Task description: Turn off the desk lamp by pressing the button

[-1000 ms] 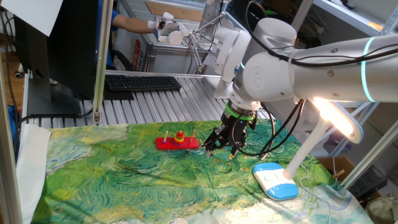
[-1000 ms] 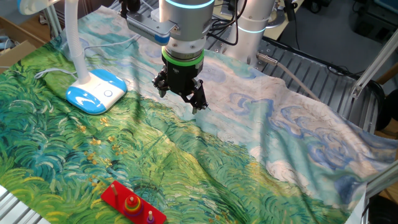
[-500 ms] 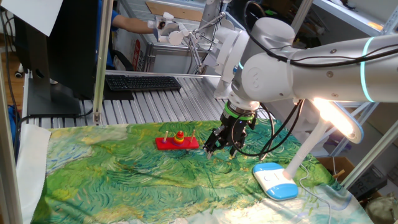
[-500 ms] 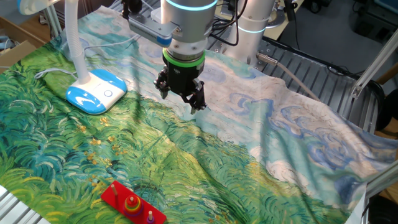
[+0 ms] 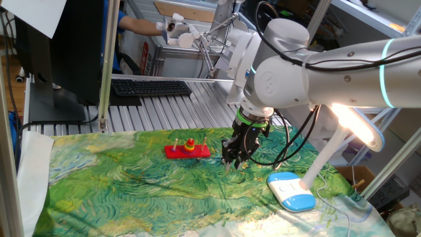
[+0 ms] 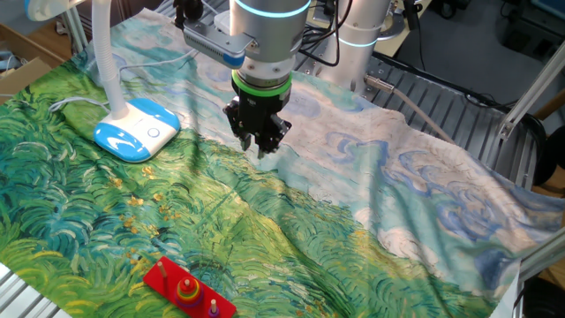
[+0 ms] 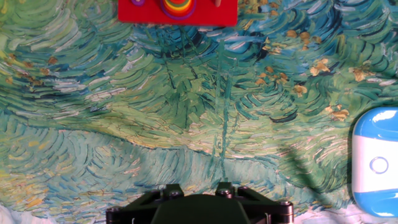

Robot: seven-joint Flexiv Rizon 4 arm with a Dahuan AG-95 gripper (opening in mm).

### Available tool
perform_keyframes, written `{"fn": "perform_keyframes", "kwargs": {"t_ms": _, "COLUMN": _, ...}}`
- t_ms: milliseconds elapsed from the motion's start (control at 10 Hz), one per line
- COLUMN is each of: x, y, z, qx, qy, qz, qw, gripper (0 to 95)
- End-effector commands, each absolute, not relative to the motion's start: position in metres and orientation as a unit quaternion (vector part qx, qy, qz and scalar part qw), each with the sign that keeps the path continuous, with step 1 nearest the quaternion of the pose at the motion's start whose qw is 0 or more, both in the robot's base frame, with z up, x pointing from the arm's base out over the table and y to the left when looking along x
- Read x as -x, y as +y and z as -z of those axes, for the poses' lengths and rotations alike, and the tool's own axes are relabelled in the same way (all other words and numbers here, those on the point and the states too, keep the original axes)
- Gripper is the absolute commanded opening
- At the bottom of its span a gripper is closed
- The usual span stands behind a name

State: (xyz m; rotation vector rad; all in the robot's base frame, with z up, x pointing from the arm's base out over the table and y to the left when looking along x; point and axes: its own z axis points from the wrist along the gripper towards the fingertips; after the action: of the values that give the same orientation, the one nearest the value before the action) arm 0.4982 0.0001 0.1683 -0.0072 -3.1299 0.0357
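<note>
The desk lamp is lit; its blue-rimmed white base lies on the cloth at the right, with the slanted stem and glowing head above it. The base also shows in the other fixed view and at the right edge of the hand view. The button is a small pale ring on the base plate, also visible in the other fixed view. My gripper hangs well above the cloth, a hand's width from the base, fingertips partly closed and holding nothing. The hand view shows the dark fingertips at its bottom edge.
A red peg toy with coloured rings stands on the painted green-blue cloth beyond the gripper; it also shows in the other fixed view. A keyboard and monitor are behind the cloth. The lamp's cable trails off the base.
The fingers, spread apart a second ago, have closed partway. The hand has stayed over about the same spot on the cloth. The lamp stays lit.
</note>
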Motion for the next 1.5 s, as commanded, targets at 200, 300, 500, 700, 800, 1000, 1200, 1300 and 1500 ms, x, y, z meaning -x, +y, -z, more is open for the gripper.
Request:
{"fn": "perform_keyframes", "kwargs": {"t_ms": 200, "x": -0.4987, "y": 0.0003, "z": -0.1677, "qx": 0.006, "qy": -1.000, "qz": -0.010, "qw": 0.005, "gripper": 0.0}}
{"fn": "perform_keyframes", "kwargs": {"t_ms": 300, "x": -0.4986, "y": 0.0003, "z": -0.1677, "qx": 0.006, "qy": -1.000, "qz": -0.009, "qw": 0.005, "gripper": 0.0}}
{"fn": "perform_keyframes", "kwargs": {"t_ms": 500, "x": -0.4985, "y": 0.0003, "z": -0.1676, "qx": 0.005, "qy": -1.000, "qz": -0.009, "qw": 0.006, "gripper": 0.0}}
{"fn": "perform_keyframes", "kwargs": {"t_ms": 700, "x": -0.4981, "y": 0.0004, "z": -0.1675, "qx": 0.005, "qy": -1.000, "qz": -0.009, "qw": 0.005, "gripper": 0.0}}
{"fn": "perform_keyframes", "kwargs": {"t_ms": 800, "x": -0.4981, "y": 0.0004, "z": -0.1674, "qx": 0.007, "qy": -1.000, "qz": -0.009, "qw": 0.005, "gripper": 0.0}}
{"fn": "perform_keyframes", "kwargs": {"t_ms": 1000, "x": -0.4967, "y": 0.0005, "z": -0.1668, "qx": 0.032, "qy": -0.999, "qz": -0.010, "qw": 0.003, "gripper": 57.0}}
{"fn": "perform_keyframes", "kwargs": {"t_ms": 1200, "x": -0.4967, "y": 0.0005, "z": -0.1668, "qx": 0.039, "qy": -0.999, "qz": -0.009, "qw": 0.003, "gripper": 76.0}}
{"fn": "perform_keyframes", "kwargs": {"t_ms": 1300, "x": -0.4966, "y": 0.0005, "z": -0.1668, "qx": 0.047, "qy": -0.999, "qz": -0.010, "qw": 0.004, "gripper": 95.0}}
{"fn": "perform_keyframes", "kwargs": {"t_ms": 1500, "x": -0.4967, "y": 0.0004, "z": -0.1667, "qx": 0.041, "qy": -0.999, "qz": -0.010, "qw": 0.001, "gripper": 95.0}}
